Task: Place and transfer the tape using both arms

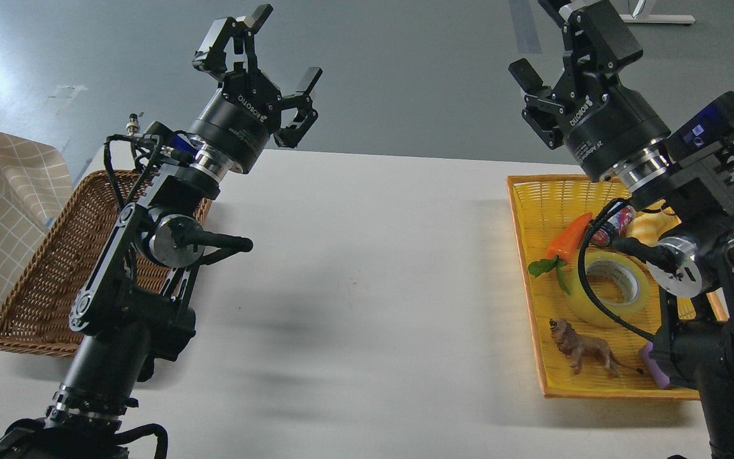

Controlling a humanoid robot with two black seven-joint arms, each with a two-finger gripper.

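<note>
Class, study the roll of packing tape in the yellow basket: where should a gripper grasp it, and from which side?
Grip the tape across its ring wall, one finger in the open core, coming from above: it lies flat, hole upward, with a toy carrot and lion crowding its sides.
</note>
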